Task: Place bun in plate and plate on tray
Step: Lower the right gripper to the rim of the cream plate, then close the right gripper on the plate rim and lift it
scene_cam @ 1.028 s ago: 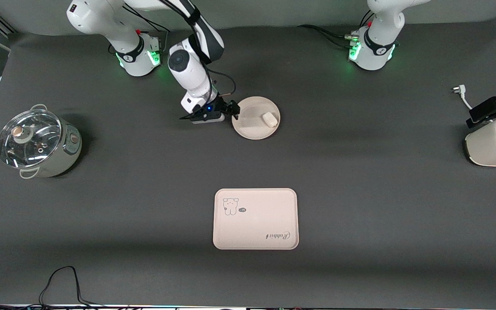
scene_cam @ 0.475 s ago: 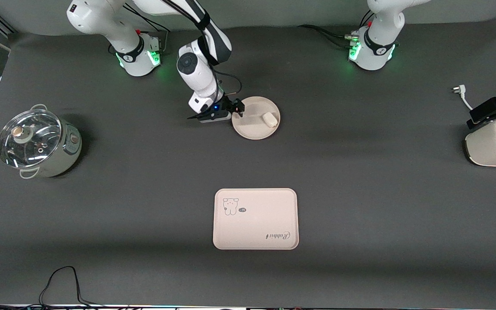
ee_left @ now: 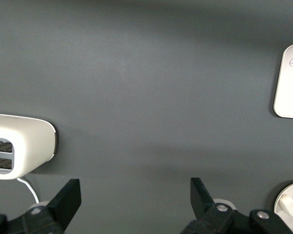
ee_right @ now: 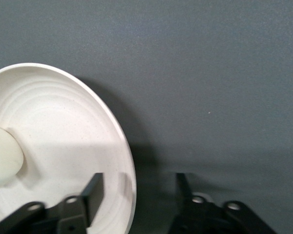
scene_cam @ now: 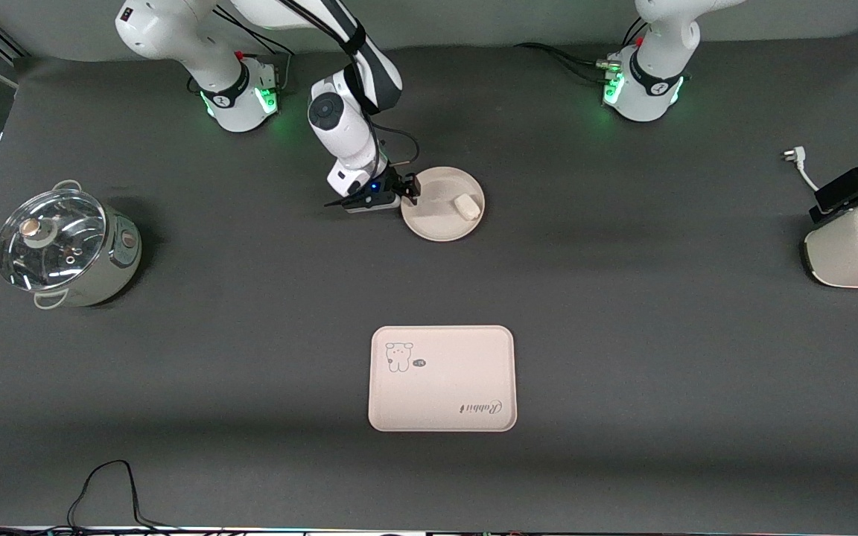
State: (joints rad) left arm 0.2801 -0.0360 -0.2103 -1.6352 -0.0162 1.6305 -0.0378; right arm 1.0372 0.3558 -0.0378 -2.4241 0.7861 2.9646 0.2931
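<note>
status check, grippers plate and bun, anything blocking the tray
Right gripper straddling the plate rim, one finger inside, one outside, gap still visible. Left gripper open, waiting. Bun in plate. Tray nearer the camera, nothing between.

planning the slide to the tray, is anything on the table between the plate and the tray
Nothing visible. The plate, with the bun in it, has only bare dark table between it and the tray, which lies nearer the front camera. The right gripper straddles the plate's rim.
</note>
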